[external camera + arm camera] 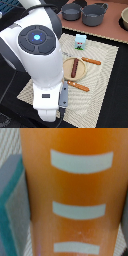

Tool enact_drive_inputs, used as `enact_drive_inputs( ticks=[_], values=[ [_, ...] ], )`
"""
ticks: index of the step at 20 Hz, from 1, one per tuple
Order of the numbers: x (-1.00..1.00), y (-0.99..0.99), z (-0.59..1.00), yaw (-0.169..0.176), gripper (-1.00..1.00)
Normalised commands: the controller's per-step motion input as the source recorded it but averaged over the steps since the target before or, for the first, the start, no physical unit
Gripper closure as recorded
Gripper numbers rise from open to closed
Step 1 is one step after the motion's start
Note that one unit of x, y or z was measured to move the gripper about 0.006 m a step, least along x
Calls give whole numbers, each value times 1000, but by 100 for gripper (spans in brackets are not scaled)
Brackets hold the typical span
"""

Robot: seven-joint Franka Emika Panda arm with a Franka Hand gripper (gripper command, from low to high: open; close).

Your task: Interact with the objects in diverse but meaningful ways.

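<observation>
Brown sausage [74, 67] lies on tan plate [66, 64]; white-and-blue carton [80, 42] upright nearby, perhaps tilted

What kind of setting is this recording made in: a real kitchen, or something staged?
Most likely a staged tabletop play-kitchen for robot trials, not a real kitchen. Toy food lies on a woven placemat: a brown sausage on a round tan plate, beside a small white-and-blue carton. Two grey pots stand behind.

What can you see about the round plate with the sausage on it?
The round tan plate lies flat on the pale woven mat, partly hidden behind the robot arm. It looks like smooth plastic or wood with a low rim. A dark brown sausage lies across its middle. Two orange sticks lie close beside it.
</observation>
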Motion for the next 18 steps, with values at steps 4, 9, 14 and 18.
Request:
enact_drive_inputs(
  ticks=[4, 9, 14, 18],
  values=[
    [-584, 474, 1000, 0, 100],
    [-790, 457, 877, 32, 100],
    [-940, 310, 489, 54, 100],
    [-997, 124, 90, 45, 100]
  ],
)
